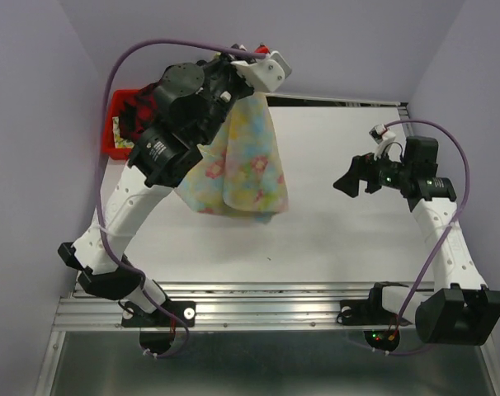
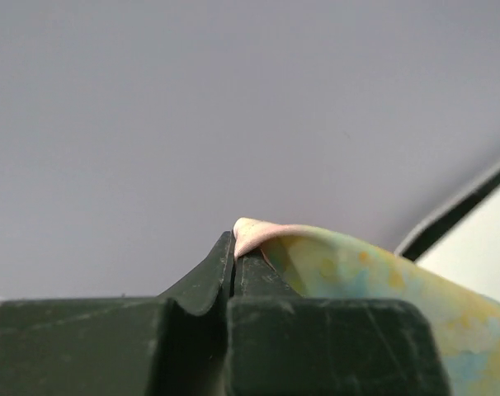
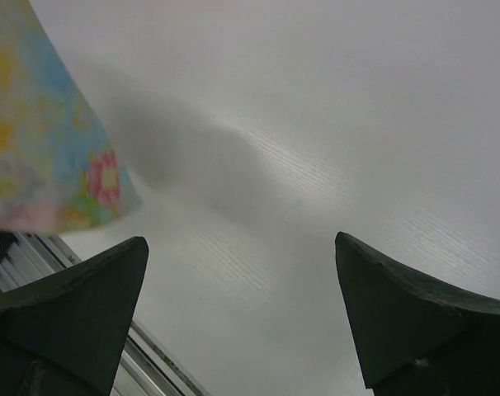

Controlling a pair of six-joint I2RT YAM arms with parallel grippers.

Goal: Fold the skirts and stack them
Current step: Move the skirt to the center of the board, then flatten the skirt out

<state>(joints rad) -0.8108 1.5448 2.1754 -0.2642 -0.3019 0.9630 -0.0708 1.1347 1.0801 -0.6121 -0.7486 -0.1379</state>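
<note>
While I am watching the left wrist view, left gripper (image 2: 234, 247): I am seeing both fingers pressed together, clamping a pinched, pink-edged fold of the floral skirt (image 1: 243, 165).
floral skirt: it is hanging from that clamp in the top view, draping down over the back left part of the white table (image 1: 357, 239). I cannot tell whether its lower hem is touching the surface.
right gripper (image 3: 240, 247): I am reading its fingers as spread wide apart and gripping nothing. It is hovering over bare table, to the right of the hanging cloth and apart from it.
plaid skirt (image 1: 137, 103): it is lying bunched in the red tray (image 1: 111, 147) at the back left corner, partly hidden behind the left arm (image 1: 130, 198).
left arm: it is reaching up and back, its wrist sitting above the floral skirt's top edge.
</note>
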